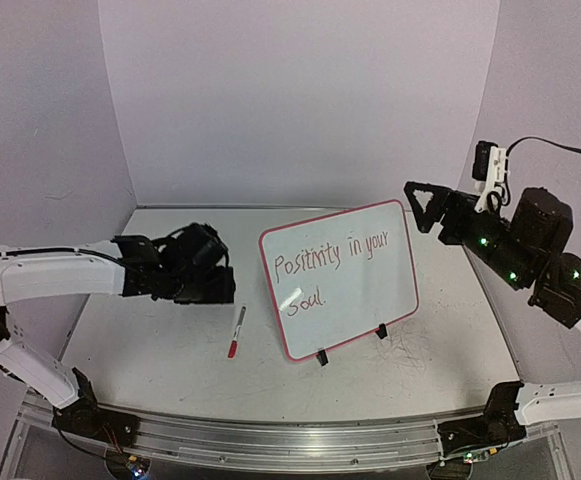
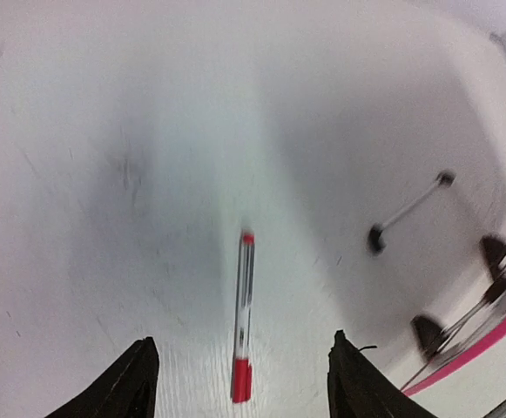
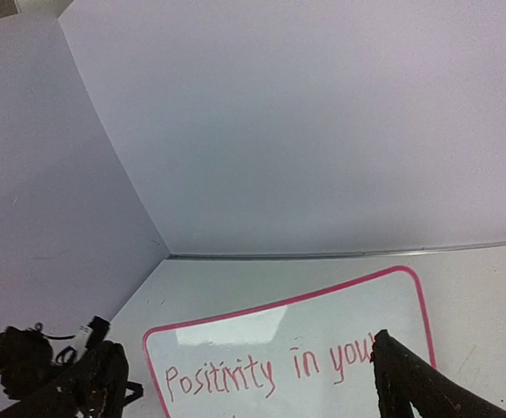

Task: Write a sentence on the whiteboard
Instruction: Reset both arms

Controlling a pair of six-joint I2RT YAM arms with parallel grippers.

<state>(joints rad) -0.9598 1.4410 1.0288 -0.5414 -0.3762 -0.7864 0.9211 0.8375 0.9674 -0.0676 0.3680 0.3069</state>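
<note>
Left gripper (image 2: pixel 243 344), spread, hovered over a pen (image 2: pixel 244 296) lying flat on the table (image 1: pixel 150 350) just left of the whiteboard (image 1: pixel 370 290); right gripper (image 1: pixel 417 208), spread wide, hung by its right edge.

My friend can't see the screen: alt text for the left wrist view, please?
A red-capped marker lies on the white table between the left end effector's spread fingers; the whiteboard's pink edge shows at right.
</note>
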